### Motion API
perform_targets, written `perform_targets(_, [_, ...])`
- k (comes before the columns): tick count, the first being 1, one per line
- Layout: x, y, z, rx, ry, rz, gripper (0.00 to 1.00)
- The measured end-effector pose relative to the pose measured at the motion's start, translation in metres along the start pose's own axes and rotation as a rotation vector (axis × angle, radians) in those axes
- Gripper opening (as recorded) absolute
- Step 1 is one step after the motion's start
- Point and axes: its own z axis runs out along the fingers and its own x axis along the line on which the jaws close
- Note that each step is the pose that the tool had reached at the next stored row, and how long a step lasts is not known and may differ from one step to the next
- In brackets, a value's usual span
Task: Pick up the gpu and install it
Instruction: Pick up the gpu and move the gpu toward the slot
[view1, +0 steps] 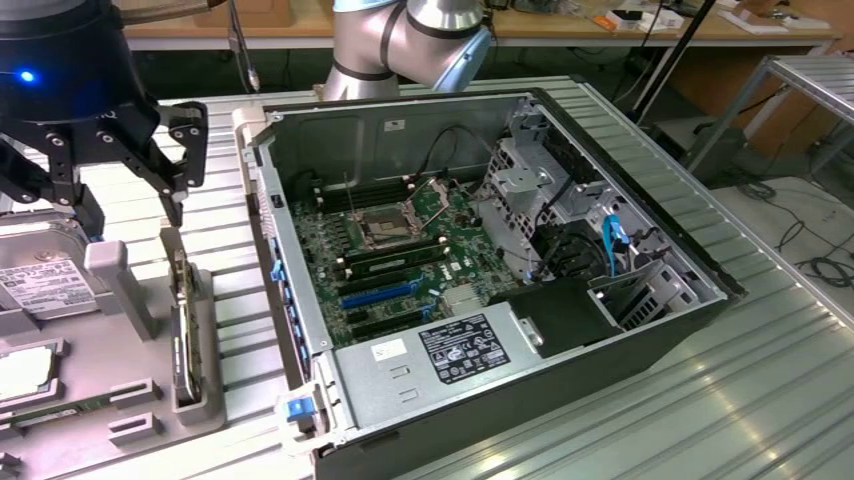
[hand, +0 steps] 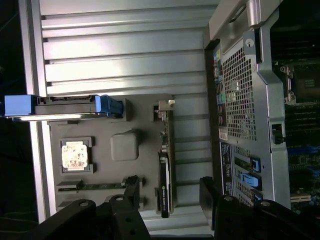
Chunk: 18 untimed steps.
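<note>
Gripper (view1: 130, 205) spread open, empty, poised over grey tray (hand: 102, 167) at exterior view's left. In tray: hard drive (view1: 40, 285) with white label, then gpu (view1: 179, 320) standing on edge, untouched. Narrow strip of ribbed table (view1: 238, 330) beside. Then open computer case (view1: 561, 400), motherboard (view1: 387, 250) inside; power supply label (view1: 461, 350) unreadable.

The arm (view1: 407, 40) shows as a silver tube with a grey joint at the top of the exterior view. Toward that view's left, the black wrist housing (view1: 54, 60), with a blue light lit on it, carries the end effector (view1: 131, 212), which points straight down. Its two black linkage fingers (view1: 176, 180) are spread wide, tips about level, gripping nothing. In the wrist view the end effector (hand: 170, 195) shows the same wide spread, both fingertips (hand: 133, 190) bare.
</note>
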Motion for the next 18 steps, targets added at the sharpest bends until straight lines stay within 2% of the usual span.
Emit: perform_targets(18, [0.0004, -0.0004, 0.0081, 0.0001, 0.0, 0.0, 0.6])
